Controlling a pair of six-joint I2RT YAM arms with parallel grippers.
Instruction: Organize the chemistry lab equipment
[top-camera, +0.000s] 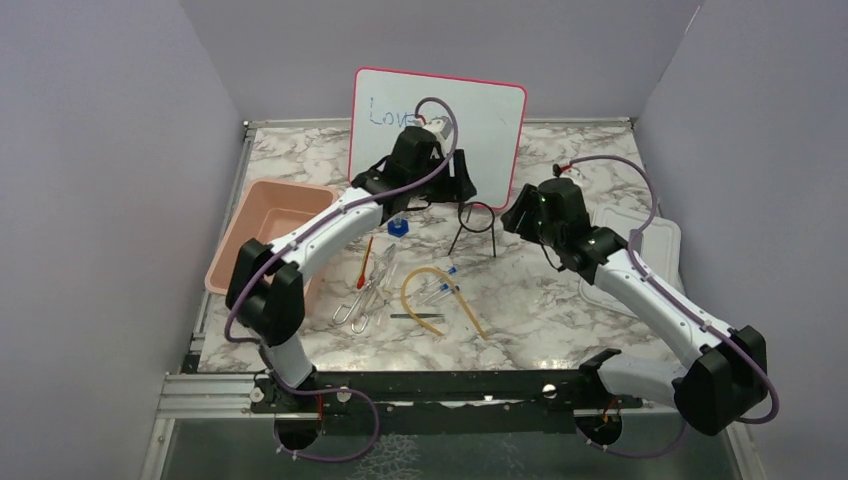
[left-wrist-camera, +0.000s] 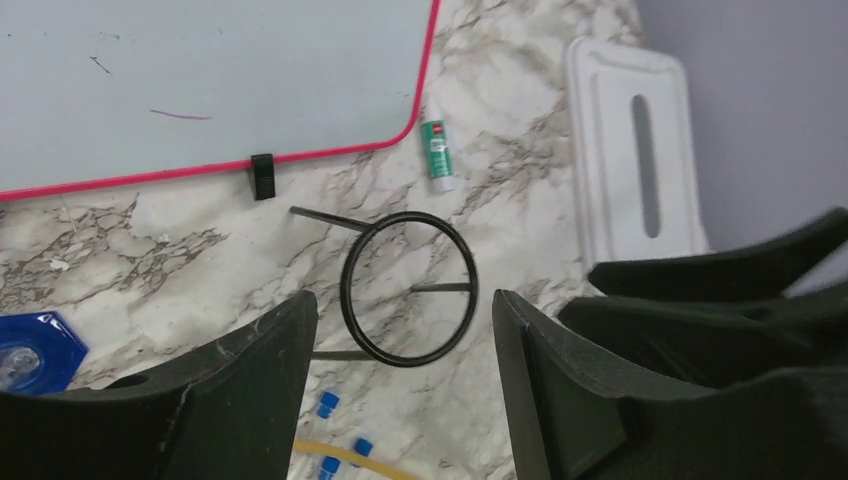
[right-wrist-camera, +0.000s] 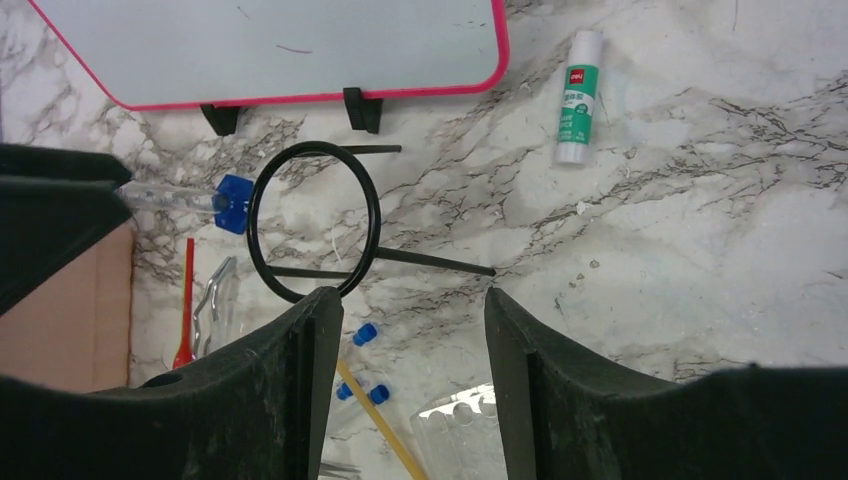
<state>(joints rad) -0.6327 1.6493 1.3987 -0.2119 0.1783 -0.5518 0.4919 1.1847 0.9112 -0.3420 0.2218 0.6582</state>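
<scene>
The black wire ring tripod (top-camera: 478, 208) stands in front of the whiteboard, between my two grippers. My left gripper (top-camera: 458, 178) hovers above it, open, with the ring (left-wrist-camera: 345, 290) just beyond its fingertips (left-wrist-camera: 400, 300). My right gripper (top-camera: 515, 215) is also open and holds nothing; the ring (right-wrist-camera: 250, 215) lies left of its tips (right-wrist-camera: 408, 295). Nearer the arms lie the tan rubber tube (top-camera: 467, 310), metal tongs (top-camera: 365, 295), red-tipped spatula (top-camera: 365, 262), thin dark rod (top-camera: 418, 316), and blue-capped tubes (top-camera: 445, 285), and left of the tripod a clear measuring cylinder with a blue base (top-camera: 398, 227).
A pink-framed whiteboard (top-camera: 440, 110) stands at the back. The pink bin (top-camera: 270, 225) sits at the left, and its white lid (top-camera: 668, 240) lies at the right under my right arm. A green glue stick (right-wrist-camera: 577, 95) lies to the right of the tripod. Purple walls enclose the table.
</scene>
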